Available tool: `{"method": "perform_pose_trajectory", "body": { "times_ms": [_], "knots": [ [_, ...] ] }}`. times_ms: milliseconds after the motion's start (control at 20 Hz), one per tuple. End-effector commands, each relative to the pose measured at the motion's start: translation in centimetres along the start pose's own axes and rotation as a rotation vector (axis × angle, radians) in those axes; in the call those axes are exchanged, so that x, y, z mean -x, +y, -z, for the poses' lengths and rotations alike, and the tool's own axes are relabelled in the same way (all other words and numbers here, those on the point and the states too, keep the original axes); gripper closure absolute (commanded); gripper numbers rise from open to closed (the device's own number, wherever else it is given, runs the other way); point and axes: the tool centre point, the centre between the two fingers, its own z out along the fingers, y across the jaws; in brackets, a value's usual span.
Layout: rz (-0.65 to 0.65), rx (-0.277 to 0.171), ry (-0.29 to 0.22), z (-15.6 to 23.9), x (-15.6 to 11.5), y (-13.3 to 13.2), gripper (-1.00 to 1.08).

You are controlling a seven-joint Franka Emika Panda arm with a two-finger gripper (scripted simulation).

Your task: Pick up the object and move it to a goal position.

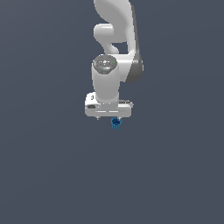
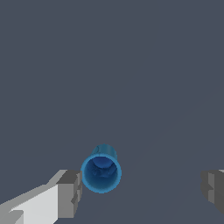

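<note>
- In the wrist view, the tool's (image 2: 142, 192) grey fingers (image 2: 70, 192) lay nearest the camera, one at each side of the frame and set wide apart, so the tool was released and held nothing.
- The cup (image 2: 101, 172) sat between the two fingers but far off centre: it was just beside one finger, perhaps touching it, and well apart from the other.
- My judgement is that the coming move turned on this offset. The tool needed to shift sideways along its closing line towards the cup, so that the cup came to the middle of the gap before the fingers closed.
- The cup's round rim faced the wrist camera and its inside was visible, so its long axis ran roughly towards the tool, tipped a little. A squeeze across the rim looked workable, since the cup was narrower than the open gap.
- In the exterior view the cup (image 1: 116, 124) showed just below the white tool (image 1: 108, 117), towards the exterior view's right of its middle.
- The surface was a plain dark grey field with no edge or corner in sight, so I could not tell whether the cup rested on it.
- Nothing else stood near, and no goal mark was visible.
</note>
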Motion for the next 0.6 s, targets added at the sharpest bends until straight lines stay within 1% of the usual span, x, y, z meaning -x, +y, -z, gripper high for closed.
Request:
{"method": "perform_pose_trajectory", "body": {
  "times_ms": [0, 300, 550],
  "knots": [
    [-0.001, 0.000, 0.000, -0.1, 0.0, -0.1, -0.92],
    [-0.046, 0.000, 0.002, -0.6, 0.3, -0.4, -0.92],
    [-0.116, -0.001, 0.007, -1.4, 0.7, -0.9, -0.92]
  ]
}}
